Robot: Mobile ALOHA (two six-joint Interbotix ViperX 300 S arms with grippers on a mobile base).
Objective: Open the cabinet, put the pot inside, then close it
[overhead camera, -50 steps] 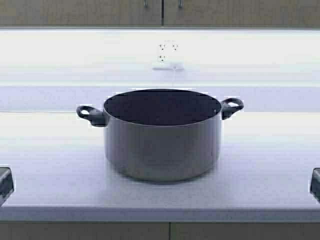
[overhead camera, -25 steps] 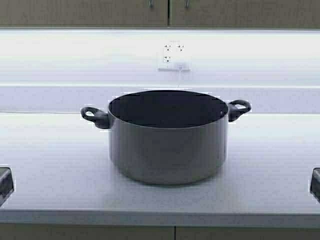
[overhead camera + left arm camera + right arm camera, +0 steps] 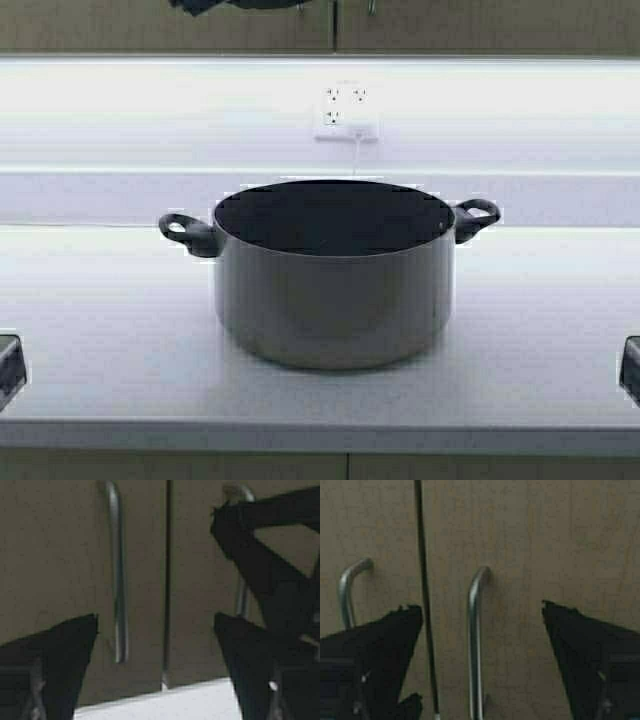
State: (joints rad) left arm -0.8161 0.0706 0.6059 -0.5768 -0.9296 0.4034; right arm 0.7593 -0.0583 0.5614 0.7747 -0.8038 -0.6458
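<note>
The grey pot (image 3: 335, 275) stands upright in the middle of the white counter (image 3: 100, 330), dark inside, with a loop handle on each side. Above it runs the lower edge of the cabinet (image 3: 480, 28), both doors shut. My left gripper (image 3: 240, 5) shows dark at the top, in front of the left door. In the left wrist view it (image 3: 155, 650) is open, facing the door seam, the left door's handle (image 3: 116, 580) between its fingers. My right gripper (image 3: 480, 640) is open with the right door's handle (image 3: 475, 645) between its fingers, not touching.
A wall socket (image 3: 345, 115) with a cord sits on the lit backsplash behind the pot. Dark parts of the robot (image 3: 8, 365) show at both side edges by the counter's front. The base cabinet fronts (image 3: 200, 468) lie below the counter edge.
The robot has moved a little closer; the pot looks larger and shifted right. The left gripper has come into the top of the high view at the left door.
</note>
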